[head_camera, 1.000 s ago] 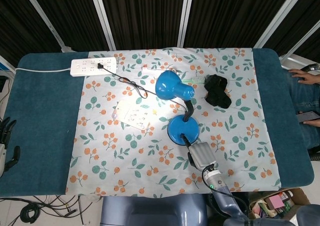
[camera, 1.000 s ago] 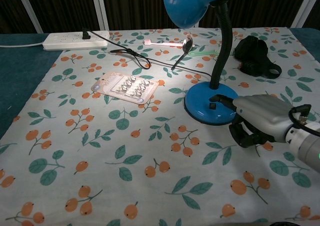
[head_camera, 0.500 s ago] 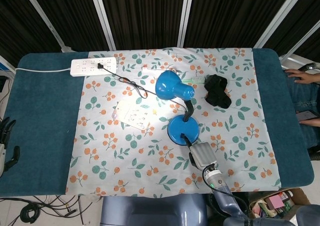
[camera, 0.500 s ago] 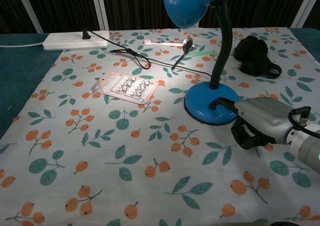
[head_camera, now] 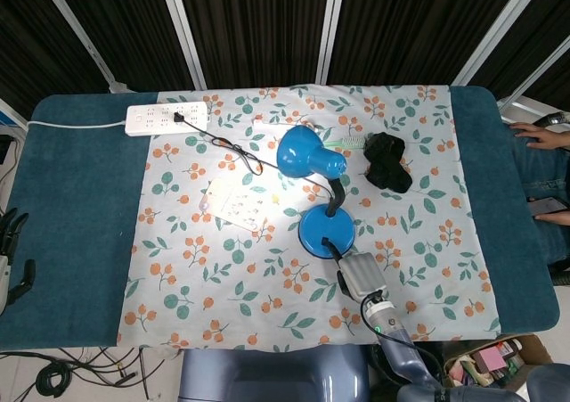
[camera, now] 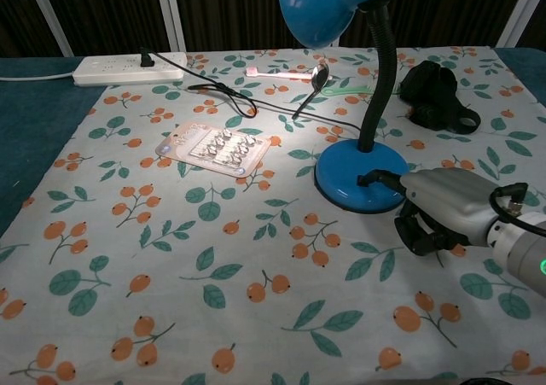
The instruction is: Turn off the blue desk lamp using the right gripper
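The blue desk lamp stands mid-table on the flowered cloth, with its round base below the bent black neck and its shade aimed left. A bright patch lies on the cloth under the shade. My right hand sits just right of the base in the chest view. One finger stretches out over the base's near rim, the others are curled in and nothing is held. My left hand hangs off the table's left edge with its fingers apart.
A white power strip lies at the back left, and the lamp's black cord runs from it. A card of small parts, a spoon and a black strap bundle lie around the lamp.
My right hand has barely moved, and its outstretched finger still lies over the base's near rim. The lamp and my left hand have not moved.
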